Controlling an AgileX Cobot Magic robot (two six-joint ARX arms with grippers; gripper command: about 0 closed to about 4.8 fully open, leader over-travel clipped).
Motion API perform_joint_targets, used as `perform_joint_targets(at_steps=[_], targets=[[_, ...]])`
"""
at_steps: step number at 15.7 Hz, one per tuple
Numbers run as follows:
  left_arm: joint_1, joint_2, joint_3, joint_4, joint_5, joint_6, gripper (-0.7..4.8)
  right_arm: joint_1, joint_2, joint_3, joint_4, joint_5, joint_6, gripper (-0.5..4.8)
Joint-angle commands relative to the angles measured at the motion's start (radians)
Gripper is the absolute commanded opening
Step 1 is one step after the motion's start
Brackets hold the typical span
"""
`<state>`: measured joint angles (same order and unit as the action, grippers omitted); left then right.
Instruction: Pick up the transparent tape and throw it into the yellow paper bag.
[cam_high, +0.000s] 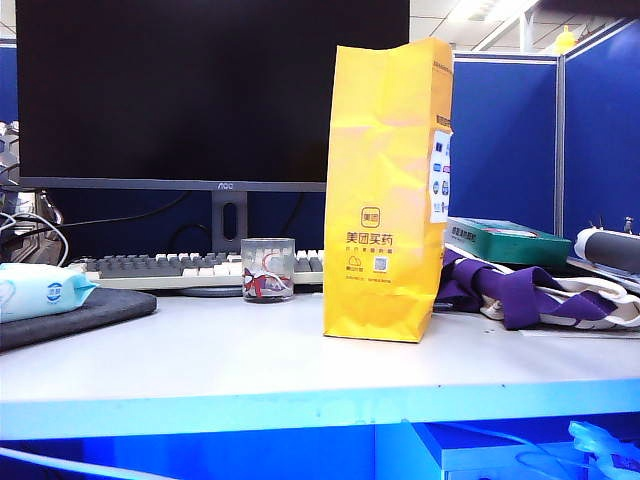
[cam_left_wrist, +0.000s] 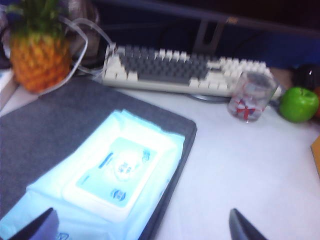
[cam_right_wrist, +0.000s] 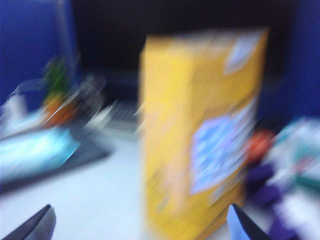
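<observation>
Searching step: whitish tape roll unseen; left gripper (cam_left_wrist: 142, 227) & right gripper (cam_right_wrist: 140, 225) both spread, empty, the right one near tall yellow paper bag (cam_high: 385, 190); next, locate tape.

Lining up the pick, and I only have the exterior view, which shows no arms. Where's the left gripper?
Observer: The left gripper is open, above the wipes packet on the grey mat.
Operator: And the right?
Observer: The right gripper is open too, facing the yellow paper bag; blurred picture.
Operator: Any transparent tape?
Observer: None in any view; the left wrist view adds a green apple near the glass cup.
</observation>
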<state>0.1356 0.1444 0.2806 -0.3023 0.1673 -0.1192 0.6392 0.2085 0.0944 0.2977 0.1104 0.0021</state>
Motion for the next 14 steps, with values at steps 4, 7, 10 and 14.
perform_joint_targets(at_steps=[4,7,10,14], targets=[[-0.001,0.000,-0.091,0.084,0.063,0.028,4.79,0.056,-0.035,0.004,-0.040,0.179,-0.149,4.49],[0.000,0.001,-0.091,0.076,0.058,-0.014,4.79,0.056,-0.035,0.004,-0.133,0.175,0.027,4.49],[0.000,0.001,-0.090,0.075,0.056,-0.051,4.79,0.056,-0.035,0.005,-0.206,0.175,0.029,4.49],[-0.024,0.001,-0.090,0.074,0.060,-0.053,4.79,0.056,-0.035,0.005,-0.228,0.175,0.029,4.49]])
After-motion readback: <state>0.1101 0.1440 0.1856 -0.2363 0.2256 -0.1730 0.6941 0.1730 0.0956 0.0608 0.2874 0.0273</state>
